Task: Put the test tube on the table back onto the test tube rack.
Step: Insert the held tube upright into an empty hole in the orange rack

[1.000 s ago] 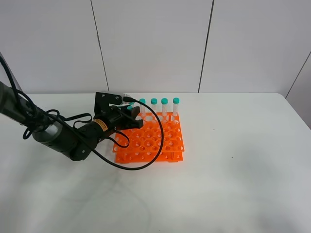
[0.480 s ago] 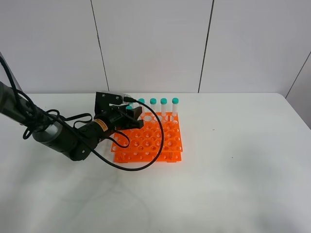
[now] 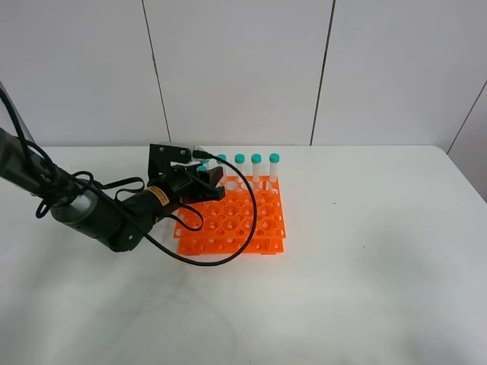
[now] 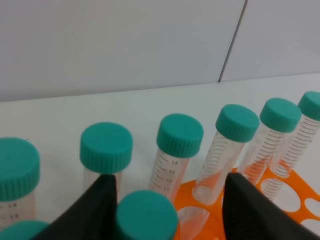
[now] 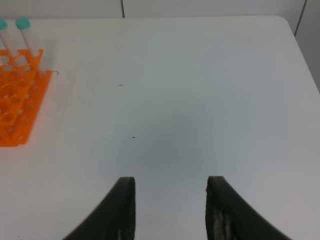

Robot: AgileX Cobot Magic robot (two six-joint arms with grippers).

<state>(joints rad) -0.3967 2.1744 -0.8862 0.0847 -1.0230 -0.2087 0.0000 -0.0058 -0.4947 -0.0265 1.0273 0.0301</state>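
The orange test tube rack (image 3: 232, 224) sits mid-table on the white table (image 3: 365, 266). My left gripper (image 4: 170, 177) hovers over the rack's back left corner, open. A teal-capped test tube (image 4: 147, 215) stands upright between its black fingers (image 4: 250, 210), with a gap beside the cap. Its lower part is hidden. Several more capped tubes (image 4: 180, 137) stand in the back row behind it. My right gripper (image 5: 170, 187) is open over bare table, holding nothing, far to the right of the rack (image 5: 20, 105).
The left arm and its black cable (image 3: 228, 255) loop over the rack's front left. A white panelled wall (image 3: 243, 68) runs along the table's far edge. Bare tabletop stretches to the right of the rack and in front of it.
The left gripper's jaws have widened around the capped tube. The rack and its tubes have shifted slightly to the left. The right gripper has not moved.
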